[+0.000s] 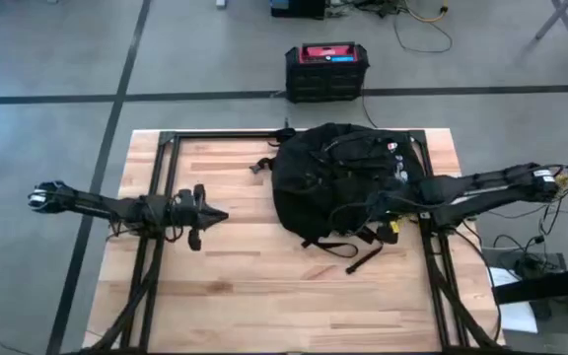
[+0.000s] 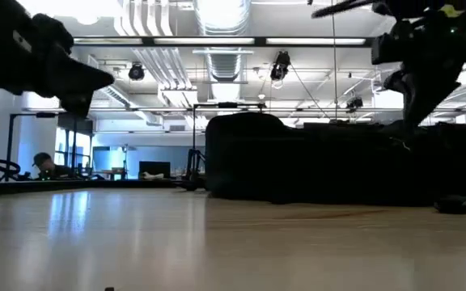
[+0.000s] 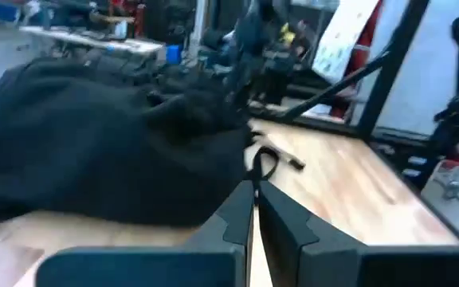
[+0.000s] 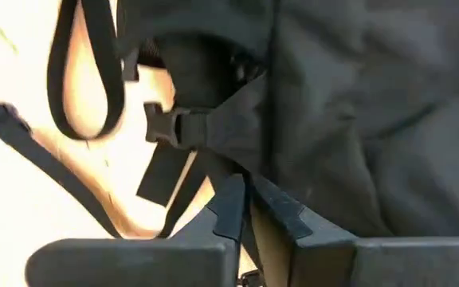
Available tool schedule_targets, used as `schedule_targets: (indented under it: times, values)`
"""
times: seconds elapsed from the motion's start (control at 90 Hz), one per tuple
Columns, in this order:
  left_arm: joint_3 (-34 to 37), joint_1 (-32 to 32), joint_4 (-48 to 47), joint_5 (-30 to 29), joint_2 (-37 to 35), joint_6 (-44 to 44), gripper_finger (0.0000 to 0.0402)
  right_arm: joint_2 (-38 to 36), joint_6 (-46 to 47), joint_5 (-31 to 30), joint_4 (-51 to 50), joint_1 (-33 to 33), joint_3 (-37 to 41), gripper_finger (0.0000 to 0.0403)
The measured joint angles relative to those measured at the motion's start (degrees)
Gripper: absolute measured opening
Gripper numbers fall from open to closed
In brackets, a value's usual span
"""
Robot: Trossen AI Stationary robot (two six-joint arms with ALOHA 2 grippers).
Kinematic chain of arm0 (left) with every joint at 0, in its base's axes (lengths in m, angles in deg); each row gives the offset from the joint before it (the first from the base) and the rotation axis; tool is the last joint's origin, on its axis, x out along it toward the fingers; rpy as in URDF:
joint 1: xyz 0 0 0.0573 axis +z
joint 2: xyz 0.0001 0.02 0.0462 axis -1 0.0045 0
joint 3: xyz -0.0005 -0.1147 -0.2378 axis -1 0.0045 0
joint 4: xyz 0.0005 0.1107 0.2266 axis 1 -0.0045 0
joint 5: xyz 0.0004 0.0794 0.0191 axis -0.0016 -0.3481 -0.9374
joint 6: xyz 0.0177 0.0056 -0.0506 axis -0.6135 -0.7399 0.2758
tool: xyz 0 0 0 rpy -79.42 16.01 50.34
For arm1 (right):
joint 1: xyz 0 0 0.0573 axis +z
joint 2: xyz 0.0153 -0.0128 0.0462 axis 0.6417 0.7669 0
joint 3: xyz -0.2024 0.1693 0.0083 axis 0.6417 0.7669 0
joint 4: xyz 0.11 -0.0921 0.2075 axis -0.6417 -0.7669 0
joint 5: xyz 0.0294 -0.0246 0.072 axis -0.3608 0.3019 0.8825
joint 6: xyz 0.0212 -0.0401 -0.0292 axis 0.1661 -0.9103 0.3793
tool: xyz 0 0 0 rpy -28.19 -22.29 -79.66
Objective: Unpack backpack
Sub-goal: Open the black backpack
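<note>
The large rounded black fabric backpack [image 1: 348,182] lies on the far right part of the pale wooden table [image 1: 245,286], its loose black straps [image 1: 348,251] trailing onto the wood toward the near edge. The right gripper [image 1: 388,204] is over the backpack's near right side, just above the fabric beside a strap buckle [image 4: 170,126]; its fingers [image 4: 231,203] are pressed together with nothing between them. The left gripper [image 1: 215,214] hovers above the bare wood to the left of the backpack, near it but apart, pointing toward it, its fingers [image 3: 237,215] likewise closed and empty. Beyond the table's far edge, a black box with a red top [image 1: 326,71] stands on the grey floor.
</note>
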Motion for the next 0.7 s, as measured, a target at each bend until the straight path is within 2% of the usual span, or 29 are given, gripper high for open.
schedule_targets:
  times: [0.111,0.244,0.344,0.433,0.522,0.7]
  values:
    - [0.0,0.0,5.2,-4.0,2.2,0.5,0.0006,2.8,-1.6,-0.1,-0.2,0.0,-0.4,0.0086]
    - [0.0,-0.2,14.8,-2.8,9.7,-1.2,0.0006,3.9,-7.0,-0.2,0.0,0.2,-0.9,0.0149]
    - [0.0,-0.2,24.5,-0.8,18.4,-4.3,0.0006,5.0,-10.4,-3.6,1.6,0.3,0.1,0.0181]
    - [0.0,-0.2,33.3,-0.7,26.9,-7.3,0.0006,8.0,-12.8,-6.8,4.9,0.3,0.1,0.0194]
    - [-1.4,-0.2,39.2,-0.7,35.4,-9.2,0.0006,11.3,-15.8,-9.2,13.3,0.2,0.1,0.0195]
    - [-7.6,-0.2,38.8,-1.0,48.2,-9.0,0.0006,18.4,-21.5,-13.8,22.7,0.3,-4.8,0.0179]
